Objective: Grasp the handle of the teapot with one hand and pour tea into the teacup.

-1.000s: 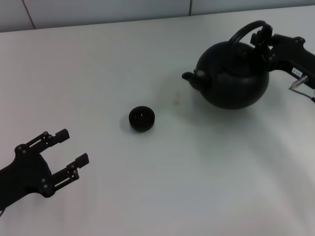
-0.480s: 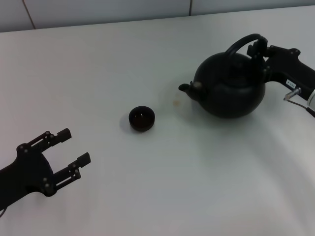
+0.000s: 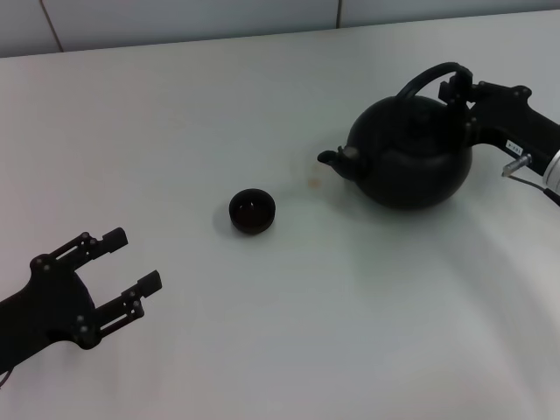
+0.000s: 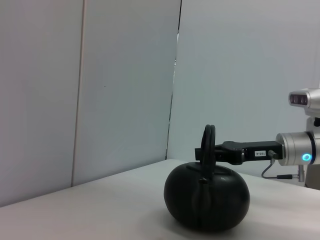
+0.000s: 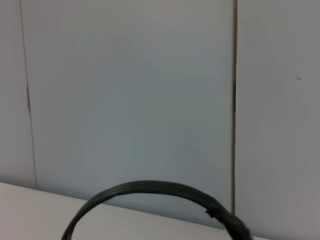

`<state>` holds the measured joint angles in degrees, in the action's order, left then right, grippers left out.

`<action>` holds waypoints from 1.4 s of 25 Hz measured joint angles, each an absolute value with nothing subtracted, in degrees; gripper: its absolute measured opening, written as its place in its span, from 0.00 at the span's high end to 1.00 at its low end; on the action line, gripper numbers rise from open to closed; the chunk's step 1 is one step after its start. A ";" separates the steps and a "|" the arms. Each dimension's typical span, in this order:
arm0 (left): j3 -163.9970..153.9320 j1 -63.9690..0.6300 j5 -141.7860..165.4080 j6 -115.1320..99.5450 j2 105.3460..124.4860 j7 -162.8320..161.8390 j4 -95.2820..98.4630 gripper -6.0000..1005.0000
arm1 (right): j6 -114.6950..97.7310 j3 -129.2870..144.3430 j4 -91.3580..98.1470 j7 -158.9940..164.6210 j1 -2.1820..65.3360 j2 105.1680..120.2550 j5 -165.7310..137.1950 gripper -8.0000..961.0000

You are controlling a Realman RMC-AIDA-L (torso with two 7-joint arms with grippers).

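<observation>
The teapot sits on the white worktop at the far right, its stubby spout pointing left toward the cup, which stands well apart from it, nearer the middle. The right pincer reaches in from the right edge and is at the top right of the handle. In the left wrist view it looks closed on the hoop near its crown, so I judge it to be holding the handle. The left pincer hangs at the near left with its fingers spread wide, holding nothing, well clear of both pot and cup.

The pot looks like a heavy, rigid thing, probably heavier with tea inside, and its glossy hoop could slip in the grip. Taking the hoop near the top, above the lid, should keep the body hanging level; a hold off to one side would probably let it swing or tip the spout too soon. The cup is small, light and easily knocked, so the spout needs to come over it without touching.

The head view gives the layout: spout direction, and the gap to the cup. The left wrist view shows the pot side-on, with the right arm level against the hoop. The right wrist view shows only the handle's arc against a pale wall.
</observation>
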<state>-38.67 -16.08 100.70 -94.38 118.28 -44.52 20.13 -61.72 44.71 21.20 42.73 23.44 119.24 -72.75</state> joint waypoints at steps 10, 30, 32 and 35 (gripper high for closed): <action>-38.57 -16.07 100.64 -94.93 118.36 -45.16 20.13 0.29 | -61.07 46.85 21.93 42.71 23.59 119.24 -73.07 0.79; -38.36 -15.79 100.63 -95.53 118.30 -44.77 20.13 0.29 | -68.00 45.59 24.32 42.72 17.57 119.47 -73.10 0.41; -38.46 -16.04 100.63 -95.22 118.35 -44.65 20.13 0.29 | -69.74 44.63 24.28 42.72 16.58 119.50 -72.89 0.36; -38.47 -16.22 100.63 -95.08 118.43 -44.60 20.13 0.29 | -79.06 37.98 21.82 41.99 12.46 119.46 -72.46 0.32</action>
